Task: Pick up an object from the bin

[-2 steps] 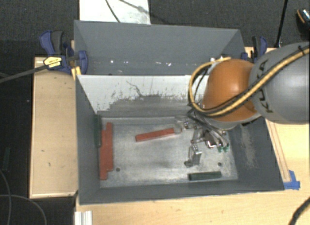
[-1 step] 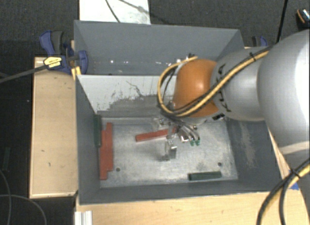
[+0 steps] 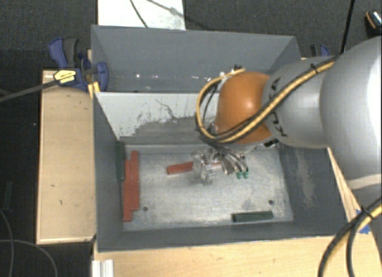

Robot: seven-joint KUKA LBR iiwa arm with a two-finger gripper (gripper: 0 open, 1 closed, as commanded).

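My gripper (image 3: 206, 171) hangs low over the middle of the bin floor, under the orange wrist cover. A small red-brown block (image 3: 178, 168) lies just to its left, its right end touching or tucked beside the fingers. Whether the block is between the fingers is not visible. A small green piece (image 3: 242, 175) lies just right of the gripper.
A long red bar (image 3: 130, 186) lies along the bin's left wall, with a dark green bar (image 3: 120, 161) beside it at the wall's foot. A dark green flat bar (image 3: 252, 215) rests near the front right. The arm fills the right side above the bin.
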